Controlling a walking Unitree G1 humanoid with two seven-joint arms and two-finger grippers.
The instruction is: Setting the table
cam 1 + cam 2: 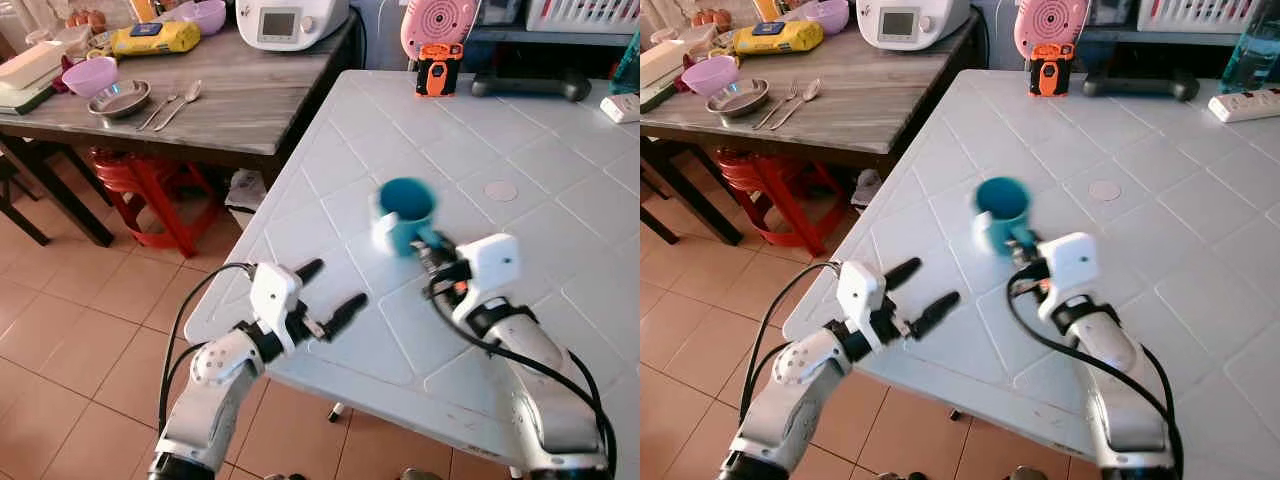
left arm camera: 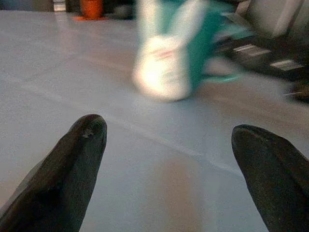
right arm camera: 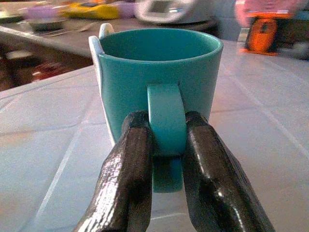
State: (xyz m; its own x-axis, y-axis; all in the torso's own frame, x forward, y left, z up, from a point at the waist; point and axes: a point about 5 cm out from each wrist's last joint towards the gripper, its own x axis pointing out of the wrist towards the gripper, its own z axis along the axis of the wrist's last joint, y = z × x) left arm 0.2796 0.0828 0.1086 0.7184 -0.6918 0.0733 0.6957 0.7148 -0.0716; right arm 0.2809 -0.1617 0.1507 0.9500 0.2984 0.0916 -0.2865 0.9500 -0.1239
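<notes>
While L gripper (image 1: 325, 294) hangs open, R gripper (image 3: 166, 145) pinches handle of empty teal mug (image 3: 159, 72) over white table (image 1: 560, 210).

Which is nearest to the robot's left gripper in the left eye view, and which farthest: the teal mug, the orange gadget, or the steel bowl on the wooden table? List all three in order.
From the open left gripper:
1. Teal mug, just ahead to its right on the white table, held by its handle in the right gripper.
2. Orange gadget, at the white table's far edge.
3. Steel bowl, far left on the wooden table.
</notes>
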